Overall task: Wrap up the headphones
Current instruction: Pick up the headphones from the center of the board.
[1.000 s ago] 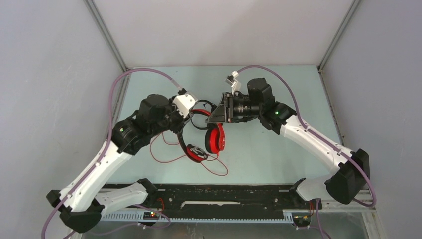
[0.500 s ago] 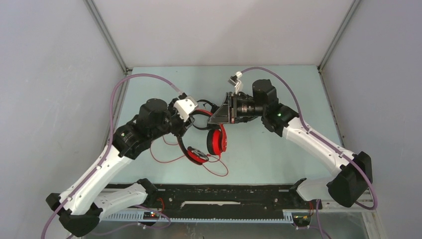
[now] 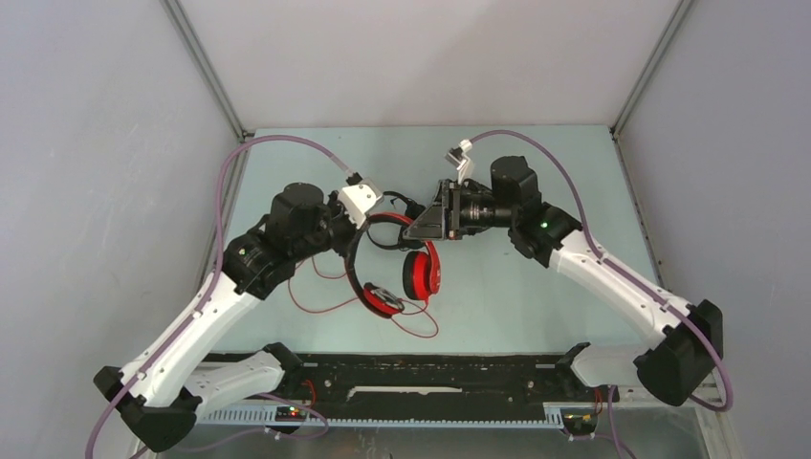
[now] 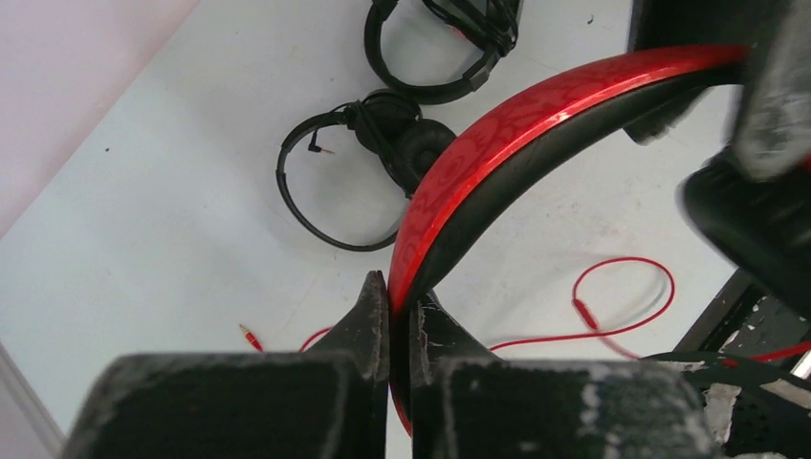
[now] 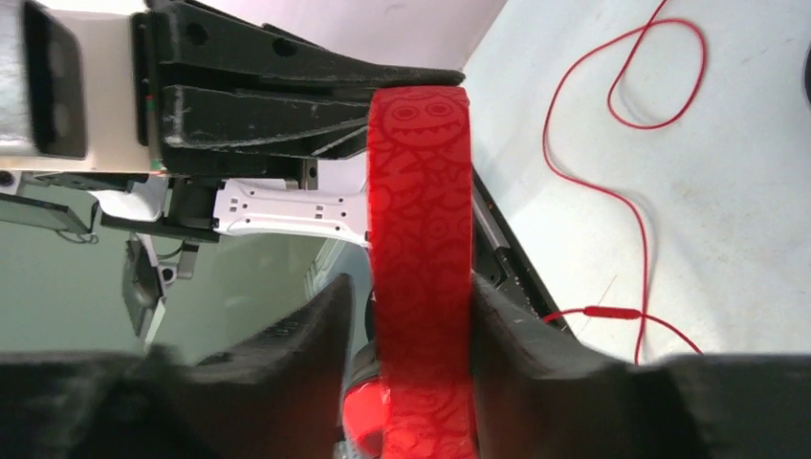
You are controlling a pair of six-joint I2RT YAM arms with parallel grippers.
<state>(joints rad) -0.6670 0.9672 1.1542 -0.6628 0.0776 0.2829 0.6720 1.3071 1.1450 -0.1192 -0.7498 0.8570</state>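
The red headphones [image 3: 417, 271] hang above the table between both arms, with their thin red cable [image 3: 320, 304] trailing on the surface. My left gripper [image 4: 397, 292] is shut on the red headband [image 4: 516, 124], its jaws pinching the band's thin edge. My right gripper [image 5: 411, 296] straddles the same headband [image 5: 418, 191] across its width. One finger touches it and a slim gap shows at the other, so it stands open. Two black headphones [image 4: 325, 182] [image 4: 435, 48] lie on the table beyond, their cables mostly hidden.
The red cable loops [image 5: 622, 124] over the table toward the near edge, and its plug [image 4: 251, 335] lies loose. The black rail [image 3: 430, 373] runs along the front. Grey walls close in the left, right and back.
My left gripper has shut onto the red headband after standing open. My right gripper has loosened a little and shifted slightly right with the headphones.
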